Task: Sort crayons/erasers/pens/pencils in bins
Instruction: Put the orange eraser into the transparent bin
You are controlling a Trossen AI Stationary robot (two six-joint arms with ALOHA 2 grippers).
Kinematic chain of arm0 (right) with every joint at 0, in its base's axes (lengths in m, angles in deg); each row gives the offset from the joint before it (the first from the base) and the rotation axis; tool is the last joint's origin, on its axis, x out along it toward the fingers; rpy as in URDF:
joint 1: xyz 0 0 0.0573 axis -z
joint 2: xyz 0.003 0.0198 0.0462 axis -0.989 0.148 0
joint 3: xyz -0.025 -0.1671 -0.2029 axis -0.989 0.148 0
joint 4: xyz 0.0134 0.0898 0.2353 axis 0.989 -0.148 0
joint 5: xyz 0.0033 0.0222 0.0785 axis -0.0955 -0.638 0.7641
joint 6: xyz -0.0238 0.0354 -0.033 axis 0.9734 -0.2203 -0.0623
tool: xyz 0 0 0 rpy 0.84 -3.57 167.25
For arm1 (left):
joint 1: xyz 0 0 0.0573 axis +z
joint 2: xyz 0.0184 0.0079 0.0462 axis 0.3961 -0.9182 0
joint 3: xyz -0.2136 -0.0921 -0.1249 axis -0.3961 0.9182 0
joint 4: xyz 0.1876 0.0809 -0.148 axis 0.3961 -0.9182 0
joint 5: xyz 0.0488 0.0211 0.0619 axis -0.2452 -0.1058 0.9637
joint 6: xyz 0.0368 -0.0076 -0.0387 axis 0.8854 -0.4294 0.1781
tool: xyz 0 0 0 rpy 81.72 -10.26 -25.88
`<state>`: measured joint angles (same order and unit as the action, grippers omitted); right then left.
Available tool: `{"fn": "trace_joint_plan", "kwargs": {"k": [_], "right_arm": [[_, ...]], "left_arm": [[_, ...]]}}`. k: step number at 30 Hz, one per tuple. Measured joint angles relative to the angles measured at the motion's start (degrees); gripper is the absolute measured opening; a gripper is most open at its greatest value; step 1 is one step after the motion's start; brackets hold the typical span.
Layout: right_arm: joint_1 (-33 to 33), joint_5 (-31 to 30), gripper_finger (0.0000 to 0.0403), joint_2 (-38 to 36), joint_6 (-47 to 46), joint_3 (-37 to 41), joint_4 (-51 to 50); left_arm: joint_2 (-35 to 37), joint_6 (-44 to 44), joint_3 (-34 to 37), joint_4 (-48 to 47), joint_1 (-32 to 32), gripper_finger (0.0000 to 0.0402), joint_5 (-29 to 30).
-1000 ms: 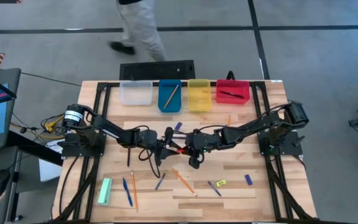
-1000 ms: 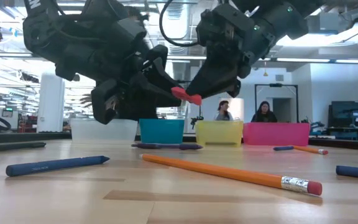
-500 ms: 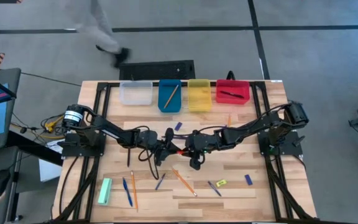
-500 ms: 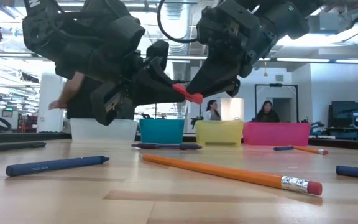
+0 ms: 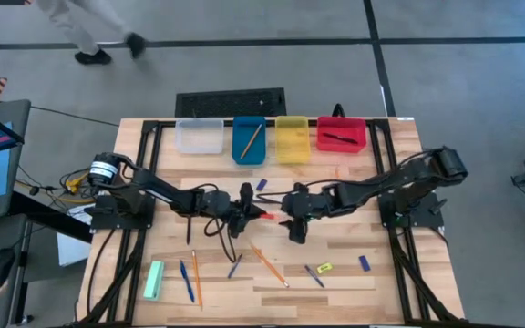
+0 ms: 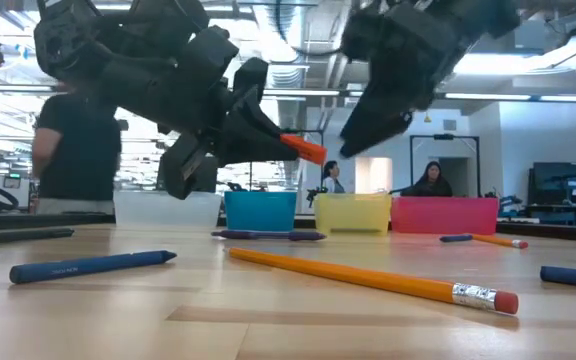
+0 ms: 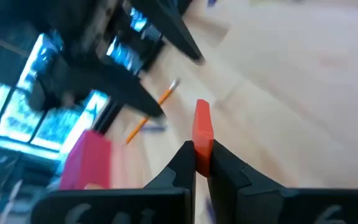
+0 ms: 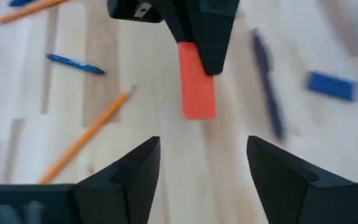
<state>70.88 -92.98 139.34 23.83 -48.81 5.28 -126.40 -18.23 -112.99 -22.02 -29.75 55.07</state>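
Gripping the orange-red eraser (image 7: 202,134) in my left gripper (image 5: 250,212), fingers pinched on one end, lifted over mid-table | my right gripper (image 5: 292,208) just beside it, jaws spread wide, holding nothing | bins (image 5: 270,138) in a row along the far edge | several pencils and pens lying on the table (image 6: 268,320) below.

Pencil-strewn wooden table (image 5: 408,273)

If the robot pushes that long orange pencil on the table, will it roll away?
Probably a little. The pencil is long, thin and lies flat on the smooth wooden table, so a sideways push would likely roll it. It looks stiff, so it should not bend, and light enough to slide easily.
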Motion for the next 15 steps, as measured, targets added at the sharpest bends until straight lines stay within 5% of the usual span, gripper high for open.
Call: {"fn": "trace_joint_plan", "kwargs": {"k": [6,15], "right_arm": [[-1.89,-5.77,0.0165,-8.94,5.81,4.53,-5.53],[2.22,-5.85,0.0008,-15.79,11.70,23.66,17.90]], "left_arm": [[9.07,-1.99,0.04,-10.99,2.18,0.0006,11.26],[31.31,-21.58,0.07,-39.47,13.79,0.0008,20.05]]}}
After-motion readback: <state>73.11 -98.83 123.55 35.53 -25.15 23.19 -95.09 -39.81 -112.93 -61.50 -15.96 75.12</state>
